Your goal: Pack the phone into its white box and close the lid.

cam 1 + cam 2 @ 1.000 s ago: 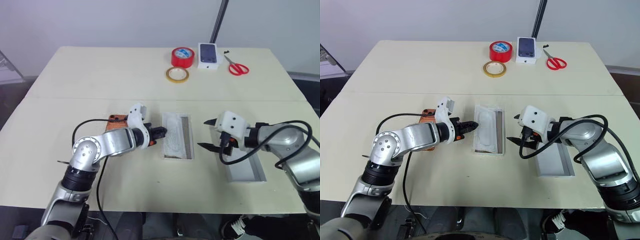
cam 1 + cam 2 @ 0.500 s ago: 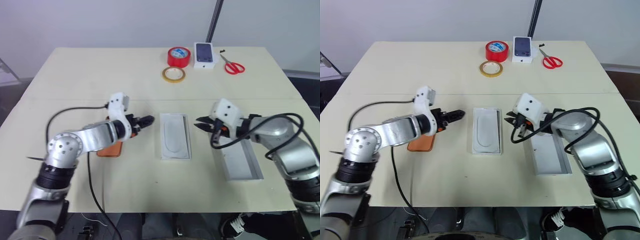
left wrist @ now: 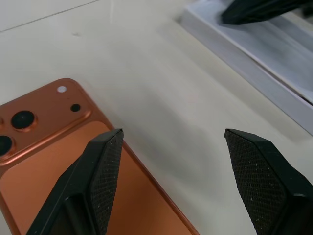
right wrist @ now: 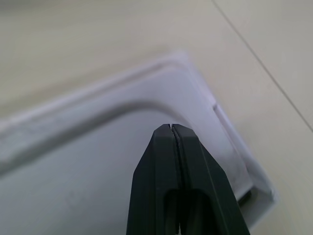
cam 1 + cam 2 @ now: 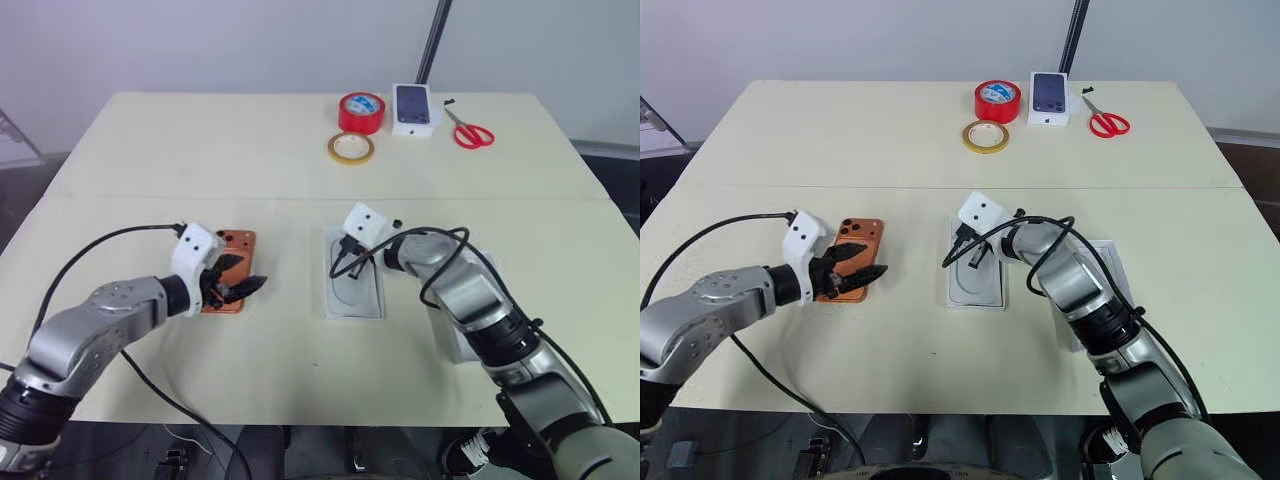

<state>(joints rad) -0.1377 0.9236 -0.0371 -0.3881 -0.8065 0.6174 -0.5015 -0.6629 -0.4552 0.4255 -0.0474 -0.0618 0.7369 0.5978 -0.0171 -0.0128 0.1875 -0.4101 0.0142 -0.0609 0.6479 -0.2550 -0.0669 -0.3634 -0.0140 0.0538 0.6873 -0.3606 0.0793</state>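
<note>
The phone (image 5: 851, 257) lay face down on the table (image 5: 840, 140) at about 9 o'clock from the white box (image 5: 973, 270), camera block at its far end. The left gripper (image 5: 862, 272) hung over the phone's near right corner, fingers (image 3: 105, 166) spread wide and holding nothing. The right gripper (image 5: 960, 257) was over the box with its fingers pressed shut, empty. The lid (image 5: 1102, 285) lay at 3 o'clock from the box, partly hidden by the right arm
</note>
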